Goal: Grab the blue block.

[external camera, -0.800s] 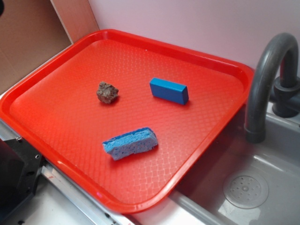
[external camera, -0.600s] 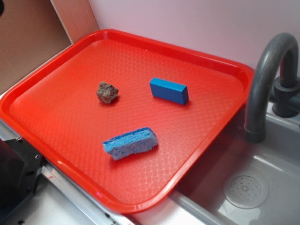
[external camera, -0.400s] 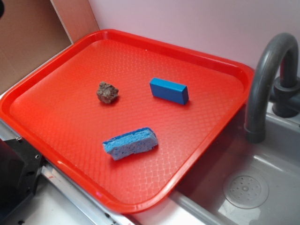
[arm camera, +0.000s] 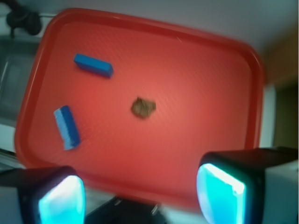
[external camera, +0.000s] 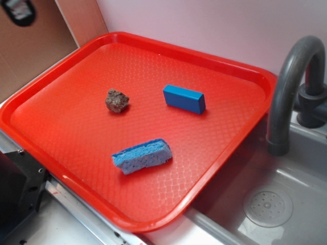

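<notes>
Blue block (external camera: 184, 98) lies on the red tray (external camera: 153, 217) toward its faucet-side edge, apart from sponge (external camera: 142, 155) and rock (external camera: 117, 100). Gripper (arm camera: 140, 196), wide open and empty, hangs high above. Rigid, probably light; pinch its long sides.

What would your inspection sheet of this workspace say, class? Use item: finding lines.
Surface: red tray, textured, partly over the sink.
Job's things: blue block lying flat on the tray, untouched.
Clutter: blue sponge and brown rock, all apart from each other.
Grippers: gripper open, high above the tray's edge, holding nothing.
Cables: nothing seen.
Surroundings: grey faucet, pale wall, brown board at left.
</notes>
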